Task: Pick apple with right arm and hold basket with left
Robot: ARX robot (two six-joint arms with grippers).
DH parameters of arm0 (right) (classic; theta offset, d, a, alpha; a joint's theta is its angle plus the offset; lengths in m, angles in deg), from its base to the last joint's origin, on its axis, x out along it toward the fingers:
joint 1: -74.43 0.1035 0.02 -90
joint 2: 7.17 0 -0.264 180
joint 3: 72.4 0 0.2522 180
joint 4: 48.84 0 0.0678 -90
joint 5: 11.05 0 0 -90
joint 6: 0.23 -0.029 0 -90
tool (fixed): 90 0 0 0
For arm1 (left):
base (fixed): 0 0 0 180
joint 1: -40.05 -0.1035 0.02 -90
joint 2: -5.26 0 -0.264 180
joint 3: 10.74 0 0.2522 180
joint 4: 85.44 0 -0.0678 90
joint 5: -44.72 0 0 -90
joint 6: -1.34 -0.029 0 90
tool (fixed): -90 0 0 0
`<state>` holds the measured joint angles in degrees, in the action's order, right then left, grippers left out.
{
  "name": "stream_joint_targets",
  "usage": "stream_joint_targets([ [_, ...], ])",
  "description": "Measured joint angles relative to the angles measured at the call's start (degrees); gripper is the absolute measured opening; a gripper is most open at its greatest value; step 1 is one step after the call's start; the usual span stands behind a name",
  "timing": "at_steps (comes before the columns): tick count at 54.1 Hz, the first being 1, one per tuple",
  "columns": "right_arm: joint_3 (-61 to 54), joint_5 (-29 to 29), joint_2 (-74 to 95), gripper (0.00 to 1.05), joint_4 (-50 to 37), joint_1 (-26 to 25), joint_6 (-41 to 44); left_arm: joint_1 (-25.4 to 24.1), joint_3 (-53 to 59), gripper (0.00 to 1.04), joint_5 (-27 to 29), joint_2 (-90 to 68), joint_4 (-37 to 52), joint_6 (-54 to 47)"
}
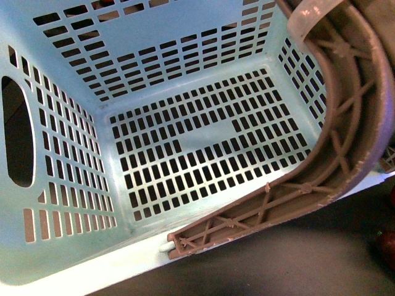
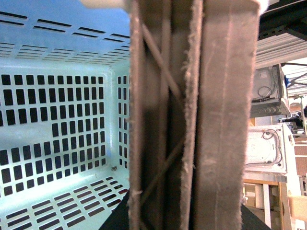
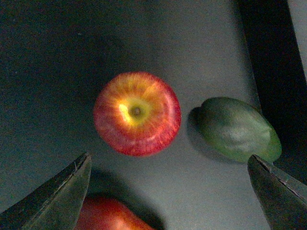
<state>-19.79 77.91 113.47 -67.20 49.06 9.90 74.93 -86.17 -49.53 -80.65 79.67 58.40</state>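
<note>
The light blue slotted basket (image 1: pixel 68 234) fills the front view, and its inside holds nothing. Its brown ribbed handle (image 1: pixel 345 132) arcs across the basket's right side. In the left wrist view the handle (image 2: pixel 211 124) runs straight through the picture, very close to the camera, with my left gripper shut on it; the fingers themselves are hidden. In the right wrist view the red apple (image 3: pixel 137 113) with a yellow patch around its stem lies on the dark table. My right gripper (image 3: pixel 170 191) hangs open above it, the apple just beyond the fingertips (image 3: pixel 72 184).
A green fruit (image 3: pixel 237 128) lies close beside the apple, near a dark edge (image 3: pixel 268 57). Another red fruit (image 3: pixel 108 215) sits partly under one right finger. A red object (image 1: pixel 387 246) shows at the front view's right edge, on the dark table (image 1: pixel 278 265).
</note>
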Motion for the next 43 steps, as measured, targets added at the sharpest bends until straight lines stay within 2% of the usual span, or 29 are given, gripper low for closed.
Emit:
stream_joint_targets([
  [21, 13.0, 2.8, 12.7, 0.96, 3.8, 3.6, -3.0, 0.0, 0.0, 0.15, 0.0, 0.0, 0.0, 0.0],
  [43, 18.9, 2.5, 18.9, 0.96, 7.2, 4.4, -4.3, 0.0, 0.0, 0.15, 0.0, 0.0, 0.0, 0.0],
])
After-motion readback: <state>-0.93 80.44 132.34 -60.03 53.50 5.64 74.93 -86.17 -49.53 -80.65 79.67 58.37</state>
